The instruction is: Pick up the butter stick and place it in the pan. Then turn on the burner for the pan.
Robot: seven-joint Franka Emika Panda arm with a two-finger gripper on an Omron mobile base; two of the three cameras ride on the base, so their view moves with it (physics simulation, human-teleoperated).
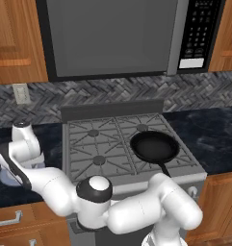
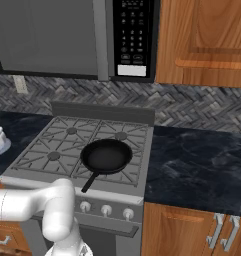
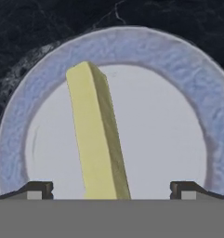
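Note:
The butter stick (image 3: 97,139), a pale-yellow bar, lies on a white plate with a blue rim (image 3: 146,49). My gripper (image 3: 112,189) hangs open just above the plate. Its two dark fingertips (image 3: 38,189) stand on either side of the stick's near end and hold nothing. In the left base view my hand (image 1: 14,166) is low over the plate (image 1: 4,180) on the counter left of the stove. The black pan (image 1: 155,146) (image 2: 106,156) sits on the stove's front right grate, handle toward the front. The burner under it is hidden by the pan.
The stove (image 1: 96,144) has grey grates and three uncovered burner caps (image 1: 99,160). Silver knobs (image 2: 106,210) line its front panel. A microwave (image 2: 92,35) hangs above. Dark marble counter (image 2: 197,165) runs along both sides, with wooden cabinets below.

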